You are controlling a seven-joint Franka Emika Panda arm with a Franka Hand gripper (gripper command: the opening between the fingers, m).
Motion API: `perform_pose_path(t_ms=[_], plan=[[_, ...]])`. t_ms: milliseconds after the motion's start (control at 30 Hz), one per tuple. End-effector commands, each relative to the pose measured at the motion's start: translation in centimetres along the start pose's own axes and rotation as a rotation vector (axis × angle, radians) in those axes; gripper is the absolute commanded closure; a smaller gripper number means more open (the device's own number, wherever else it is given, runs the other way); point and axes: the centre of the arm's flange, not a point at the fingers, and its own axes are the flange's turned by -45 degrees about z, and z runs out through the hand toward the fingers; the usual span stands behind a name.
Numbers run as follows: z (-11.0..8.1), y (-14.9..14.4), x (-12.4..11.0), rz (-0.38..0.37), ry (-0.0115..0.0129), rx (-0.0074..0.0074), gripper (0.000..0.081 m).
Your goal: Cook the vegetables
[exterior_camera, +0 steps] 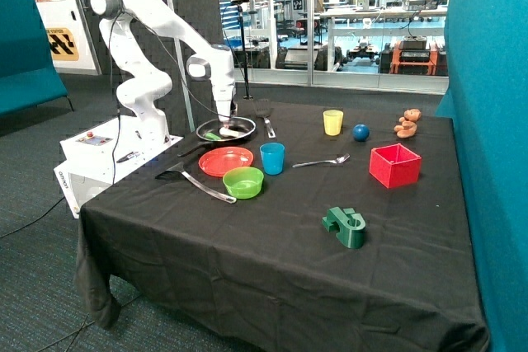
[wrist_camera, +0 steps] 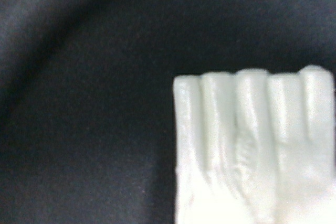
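A black frying pan (exterior_camera: pixel 247 124) stands on the black tablecloth near the robot's base. My gripper (exterior_camera: pixel 225 124) reaches straight down into the pan. A bright green elongated vegetable (exterior_camera: pixel 213 135) lies in the pan beside the gripper. A pale whitish vegetable (exterior_camera: pixel 234 132) lies in the pan right under the gripper. In the wrist view the pale ribbed piece (wrist_camera: pixel 252 150) fills one corner, very close, resting on the dark pan floor (wrist_camera: pixel 79 103). Whether the gripper holds the piece does not show.
In front of the pan are a red plate (exterior_camera: pixel 225 161), a lime green bowl (exterior_camera: pixel 243 182), a blue cup (exterior_camera: pixel 272 157) and a spatula (exterior_camera: pixel 194 180). Further off are a fork (exterior_camera: pixel 322 161), yellow cup (exterior_camera: pixel 332 122), blue ball (exterior_camera: pixel 360 132), red box (exterior_camera: pixel 394 165) and dark green block (exterior_camera: pixel 345 227).
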Motion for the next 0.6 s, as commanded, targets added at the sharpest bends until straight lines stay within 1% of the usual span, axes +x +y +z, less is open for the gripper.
perform_pose_path(t_ms=[0,67,267,400,467,533,567], plan=[[-2.3,1.1,0.2,0.005,0.0025,0.0037,0.0734],[-2.6,1.4,0.2,0.013,0.0025,0.0037,0.075],[-3.1,2.3,0.2,0.044,0.0024,0.0038,0.0749],[-3.3,2.6,0.1,0.039,0.0025,0.0038,0.0765],[-3.3,2.7,0.0,0.041,0.0024,0.0038,0.0749],[-3.3,2.9,-0.1,0.051,0.0024,0.0038,0.0758],[-3.2,3.1,-0.1,0.061,0.0024,0.0038,0.0749]])
